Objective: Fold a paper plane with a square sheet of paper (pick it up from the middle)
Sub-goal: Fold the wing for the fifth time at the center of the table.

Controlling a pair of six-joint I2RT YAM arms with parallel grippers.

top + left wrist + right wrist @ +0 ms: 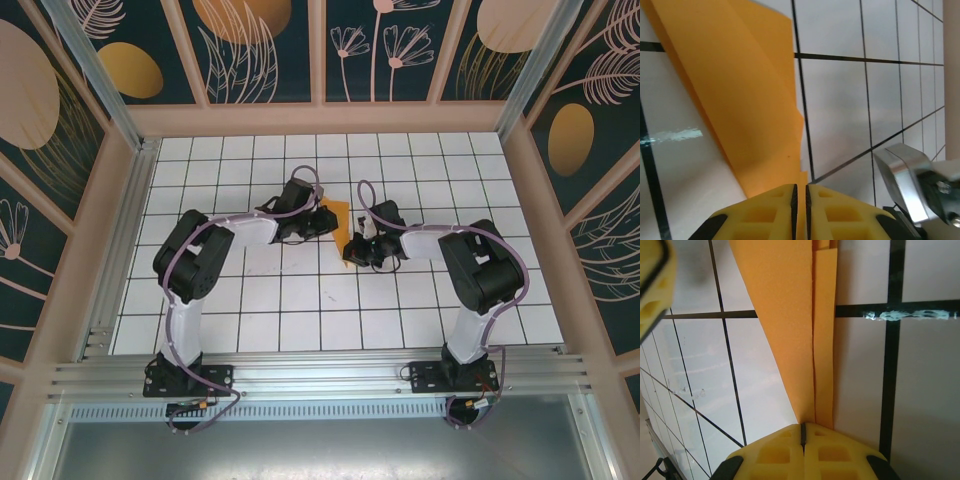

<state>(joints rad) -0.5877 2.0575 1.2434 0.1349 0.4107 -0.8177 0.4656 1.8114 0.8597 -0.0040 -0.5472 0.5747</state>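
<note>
1. The left gripper (800, 192) was closing at one end of the folded paper (740, 100).
2. The right gripper (802, 429) pinched the opposite end, likely to hold the creases flat.
3. The paper spanned between them at mid-counter (300, 300).

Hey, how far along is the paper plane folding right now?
Done: the thin orange paper sheet already shows layered creases. In hand: the right fingers pinch it; the left fingers are still closing. Left: it doesn't look like a finished pointed dart yet; more folds likely.
</note>
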